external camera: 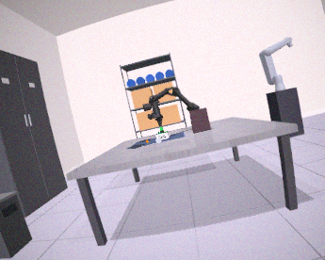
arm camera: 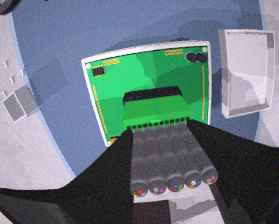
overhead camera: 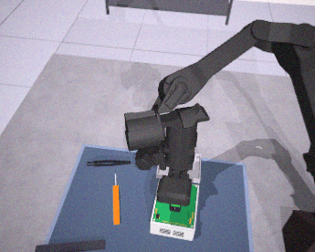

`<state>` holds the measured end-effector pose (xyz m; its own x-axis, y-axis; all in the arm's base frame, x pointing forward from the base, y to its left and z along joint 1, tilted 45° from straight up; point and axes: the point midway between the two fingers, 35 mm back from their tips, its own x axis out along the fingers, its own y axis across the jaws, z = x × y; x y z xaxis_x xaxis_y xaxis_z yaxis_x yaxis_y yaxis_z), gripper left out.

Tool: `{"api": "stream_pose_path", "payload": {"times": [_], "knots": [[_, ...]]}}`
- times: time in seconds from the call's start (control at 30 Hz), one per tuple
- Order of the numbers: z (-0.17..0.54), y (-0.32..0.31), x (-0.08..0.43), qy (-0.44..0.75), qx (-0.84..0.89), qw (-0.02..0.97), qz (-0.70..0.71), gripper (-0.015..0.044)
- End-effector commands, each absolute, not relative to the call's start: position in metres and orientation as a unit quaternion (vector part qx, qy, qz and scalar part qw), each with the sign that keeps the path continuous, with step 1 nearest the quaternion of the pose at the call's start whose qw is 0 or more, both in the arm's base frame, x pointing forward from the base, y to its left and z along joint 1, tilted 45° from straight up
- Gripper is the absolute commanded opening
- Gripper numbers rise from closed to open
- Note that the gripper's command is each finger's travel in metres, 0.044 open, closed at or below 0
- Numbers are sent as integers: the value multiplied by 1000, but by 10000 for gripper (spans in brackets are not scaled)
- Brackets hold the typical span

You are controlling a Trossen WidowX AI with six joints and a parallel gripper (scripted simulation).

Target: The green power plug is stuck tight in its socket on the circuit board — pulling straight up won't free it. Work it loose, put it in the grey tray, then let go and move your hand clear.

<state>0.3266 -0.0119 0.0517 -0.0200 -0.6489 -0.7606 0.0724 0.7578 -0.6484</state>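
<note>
Gripper (overhead camera: 174, 194) (external camera: 161, 126) (arm camera: 160, 131) low (and clamped)
</note>
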Motion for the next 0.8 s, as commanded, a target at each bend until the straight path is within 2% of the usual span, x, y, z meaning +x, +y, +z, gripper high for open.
{"api": "stream_pose_path", "payload": {"times": [0.0,0.43,0.77], "knots": [[68,-3,326,658,-205,683,-242,0],[52,14,327,624,-292,644,-332,0],[65,4,326,649,-232,673,-270,0]]}}
